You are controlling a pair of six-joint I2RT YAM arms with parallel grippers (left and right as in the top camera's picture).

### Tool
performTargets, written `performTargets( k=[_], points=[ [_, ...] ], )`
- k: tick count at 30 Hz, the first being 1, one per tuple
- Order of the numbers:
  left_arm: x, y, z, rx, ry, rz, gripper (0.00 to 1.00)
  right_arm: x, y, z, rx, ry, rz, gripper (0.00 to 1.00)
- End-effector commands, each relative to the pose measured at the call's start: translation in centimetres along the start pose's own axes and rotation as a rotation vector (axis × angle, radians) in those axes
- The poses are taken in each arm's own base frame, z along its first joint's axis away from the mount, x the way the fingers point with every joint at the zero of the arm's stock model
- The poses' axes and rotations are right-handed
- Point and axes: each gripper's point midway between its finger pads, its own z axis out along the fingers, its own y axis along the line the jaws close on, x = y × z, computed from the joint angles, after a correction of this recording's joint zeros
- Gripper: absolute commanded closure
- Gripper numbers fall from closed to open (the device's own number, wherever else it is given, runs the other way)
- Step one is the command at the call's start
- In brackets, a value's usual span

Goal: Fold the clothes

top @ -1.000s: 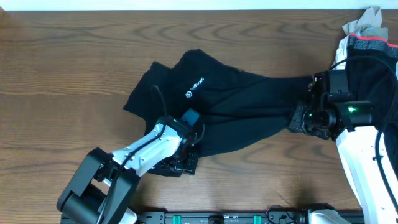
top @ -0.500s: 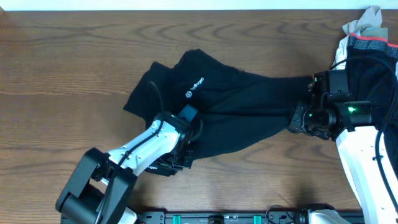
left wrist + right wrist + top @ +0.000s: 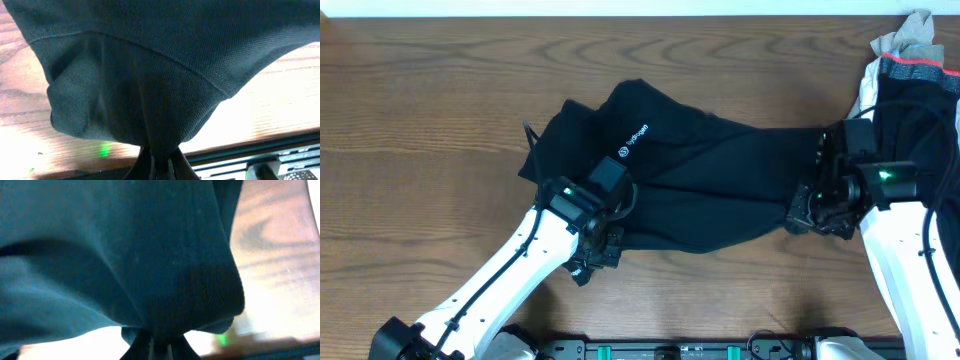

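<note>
Overhead, the brown wood-grain counter (image 3: 440, 90) is viewed from straight above by the fixed camera. It is set far enough back that the white left arm (image 3: 510, 275), the white right arm (image 3: 895, 260) and the whole soft black short-sleeved T-shirt (image 3: 710, 185) are taken in. The left wrist camera is mounted just behind the left jaws and aimed along them. The shirt's sleeve is held so near the lens that cloth fills most of the frame, with pale counter behind. The right wrist camera is set likewise behind the right jaws, at the shirt's opposite end. Shirt and counter are shared by all three views.
</note>
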Motion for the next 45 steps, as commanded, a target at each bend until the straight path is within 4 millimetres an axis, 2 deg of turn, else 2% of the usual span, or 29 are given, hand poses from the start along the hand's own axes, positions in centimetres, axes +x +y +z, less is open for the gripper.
performTargets(
  k=[1,3,6,9,13,15,18,19,24,28,32,35,38,41,45],
  points=[
    [-0.2,0.5,-0.4,-0.021,-0.014,-0.012,0.94,-0.4,-1.3,0.4,0.077,-0.002,0.034,0.95],
    [-0.1,0.6,-0.4,-0.029,-0.009,-0.012,0.94,-0.1,-1.3,0.7,0.077,0.022,0.035,0.99],
    [0.3,1.4,-0.4,-0.07,0.004,-0.015,0.94,0.8,-1.5,1.6,0.091,0.072,0.036,0.99],
    [0.7,1.9,-0.5,-0.09,0.018,-0.02,0.94,1.3,-1.9,2.9,0.109,0.105,0.039,0.99],
    [0.6,2.3,-0.5,-0.09,0.02,-0.041,0.94,3.3,-1.1,5.4,0.052,0.21,0.051,0.97],
    [0.5,2.5,-0.5,-0.089,0.02,-0.052,0.94,4.1,-1.2,6.2,0.047,0.247,0.054,0.92],
    [0.4,2.9,-0.6,-0.088,0.02,-0.067,0.94,4.2,-1.3,6.5,0.044,0.253,0.008,0.74],
    [0.4,2.9,-0.6,-0.087,0.02,-0.064,0.94,4.2,-1.3,6.5,0.04,0.251,-0.009,0.71],
    [0.3,3.1,-0.6,-0.087,0.019,-0.068,0.94,4.9,-1.4,6.3,0.042,0.282,-0.026,0.66],
    [0.3,3.1,-0.6,-0.086,0.018,-0.068,0.94,7.0,-0.6,6.7,-0.015,0.365,-0.014,0.66],
    [0.2,3.1,-0.6,-0.085,0.016,-0.068,0.94,10.0,-1.6,8.0,0.035,0.442,0.024,0.72],
    [0.2,3.1,-0.6,-0.085,0.014,-0.068,0.94,11.3,-2.5,9.0,0.065,0.465,0.019,0.72],
    [-0.1,3.0,-0.6,-0.081,0.005,-0.067,0.94,11.8,-3.2,9.8,0.09,0.459,0.037,0.69],
    [-0.3,2.9,-0.5,-0.078,-0.006,-0.067,0.94,11.9,-4.5,10.4,0.163,0.432,0.116,0.59],
    [-0.5,2.9,-0.5,-0.075,-0.013,-0.066,0.94,11.9,-5.1,11.7,0.189,0.392,0.19,0.56]
  ],
)
